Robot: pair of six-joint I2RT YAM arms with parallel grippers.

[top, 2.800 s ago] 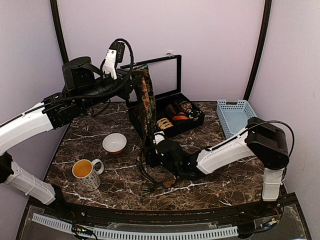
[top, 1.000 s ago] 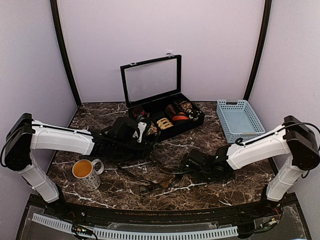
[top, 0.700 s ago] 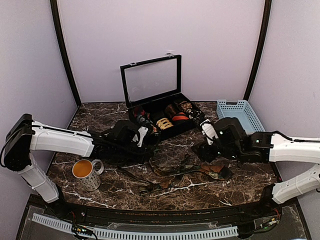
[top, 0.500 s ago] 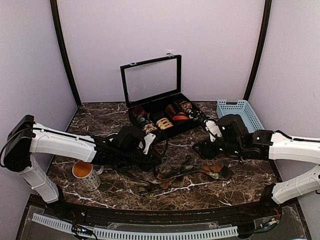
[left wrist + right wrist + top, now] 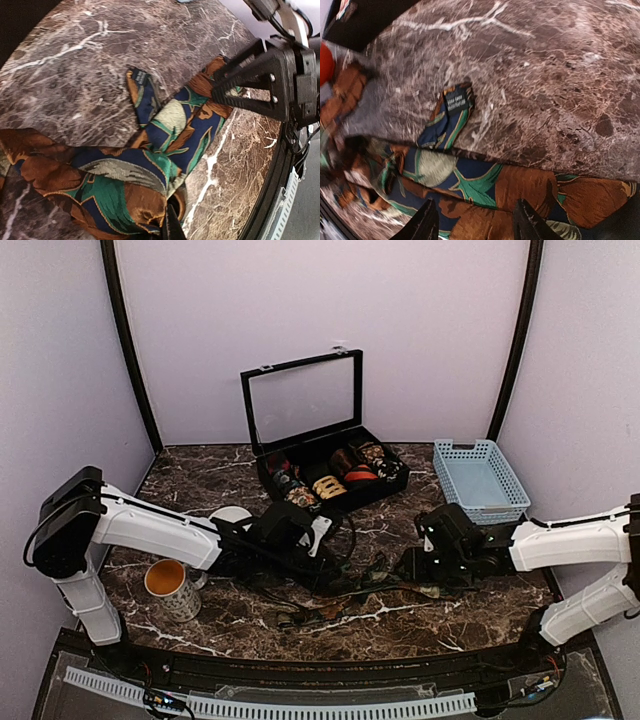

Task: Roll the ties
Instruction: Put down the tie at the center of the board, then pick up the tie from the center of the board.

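Right wrist: R jaws apart over tie (image 5: 485,185); marble table (image 5: 545,75) past its edge.

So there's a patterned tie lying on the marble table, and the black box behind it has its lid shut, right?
Not quite. The black box has its lid standing open, as the top view shows. The patterned tie does lie on the marble table in front of it.

The left arm (image 5: 150,530), raised high moments ago, is now lying low along the tabletop (image 5: 200,475), its jaws reaching farther right toward the middle. The tie (image 5: 125,175) is no longer hanging from them but lying crumpled. The right arm (image 5: 560,540) is sinking low again after lifting. The white bowl (image 5: 232,512) is showing again.
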